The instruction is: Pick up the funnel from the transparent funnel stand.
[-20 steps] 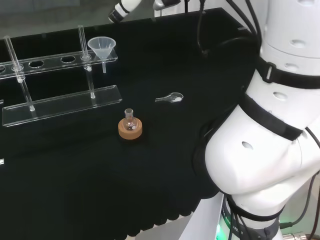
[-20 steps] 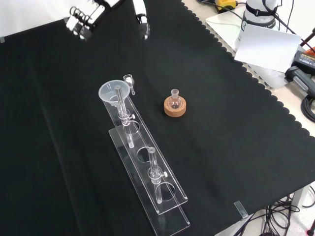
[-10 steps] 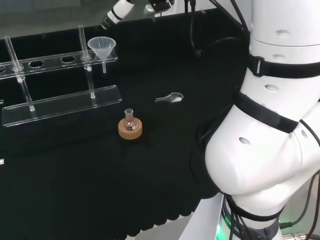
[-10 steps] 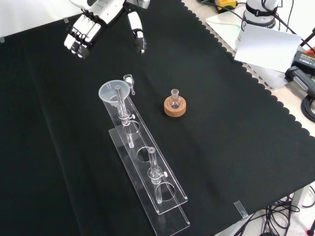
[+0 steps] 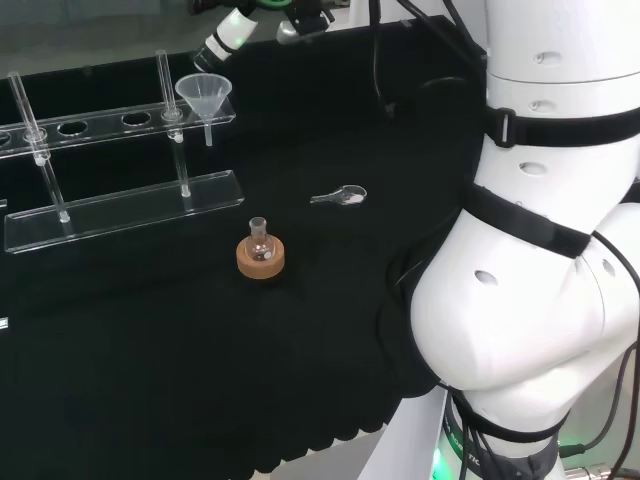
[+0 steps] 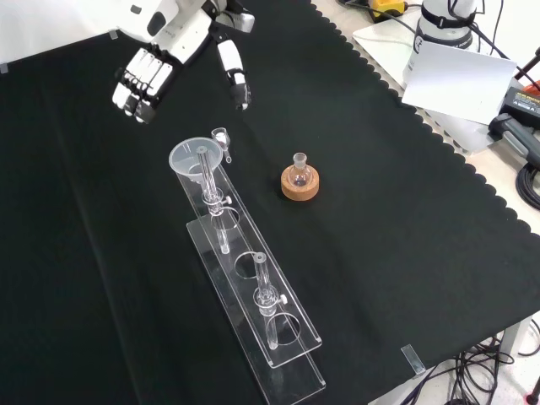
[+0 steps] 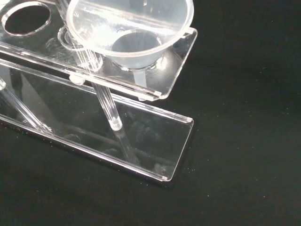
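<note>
A clear funnel [image 6: 191, 157] [image 5: 204, 97] [image 7: 131, 28] sits in the end hole of the transparent stand [image 6: 253, 295] [image 5: 120, 205] [image 7: 155, 141]. In the front view my hand [image 6: 173, 46] hovers above and beyond the funnel, open, fingers [image 6: 135, 89] and thumb [image 6: 239, 80] spread apart and pointing down, nothing between them. In the head view the tip of the hand [image 5: 225, 40] shows just right of and behind the funnel. The wrist view looks down on the funnel's rim and the stand's end.
A small round flask on a cork ring [image 6: 299, 181] [image 5: 260, 255] stands right of the stand in the front view. A small clear glass piece [image 5: 340, 196] lies on the cloth. The stand's upright rods [image 6: 207, 181] rise beside the funnel.
The hand has come down and closer to the funnel, its fingers still spread. The arm's links have shifted with it. The funnel and stand have not moved.
</note>
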Controlling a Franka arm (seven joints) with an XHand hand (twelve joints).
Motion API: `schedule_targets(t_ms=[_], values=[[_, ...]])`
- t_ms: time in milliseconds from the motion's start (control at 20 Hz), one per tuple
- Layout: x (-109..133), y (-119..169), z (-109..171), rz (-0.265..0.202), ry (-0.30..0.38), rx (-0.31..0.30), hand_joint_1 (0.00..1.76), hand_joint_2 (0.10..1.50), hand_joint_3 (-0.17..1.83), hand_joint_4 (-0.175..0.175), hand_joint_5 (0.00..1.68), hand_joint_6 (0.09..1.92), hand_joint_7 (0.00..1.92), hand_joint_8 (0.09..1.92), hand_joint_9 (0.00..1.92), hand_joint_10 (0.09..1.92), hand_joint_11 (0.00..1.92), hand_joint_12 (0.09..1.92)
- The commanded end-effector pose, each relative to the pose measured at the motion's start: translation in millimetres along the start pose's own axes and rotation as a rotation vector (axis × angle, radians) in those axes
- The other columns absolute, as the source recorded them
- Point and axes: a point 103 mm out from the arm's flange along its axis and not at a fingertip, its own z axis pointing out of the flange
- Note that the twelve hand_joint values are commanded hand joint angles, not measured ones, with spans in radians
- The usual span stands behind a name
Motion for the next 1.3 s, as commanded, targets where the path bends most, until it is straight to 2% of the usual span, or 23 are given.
schedule_targets(t_ms=[50,500,1200,1300], values=[[8.5,15.3,10.8,-0.017,0.012,0.055,0.54,0.61,0.05,-0.007,0.00,0.09,0.00,0.09,0.00,0.09,0.02,0.09],[14.3,29.5,27.5,-0.027,-0.005,0.114,0.54,0.60,0.04,-0.006,0.00,0.09,0.00,0.09,0.00,0.09,0.02,0.09],[10.3,48.6,47.1,-0.007,-0.011,0.140,0.59,0.61,0.04,-0.008,0.00,0.09,0.00,0.09,0.00,0.09,0.02,0.09],[7.2,50.8,51.2,0.001,-0.025,0.142,0.59,0.62,0.02,-0.012,0.00,0.09,0.00,0.09,0.00,0.09,0.01,0.15]])
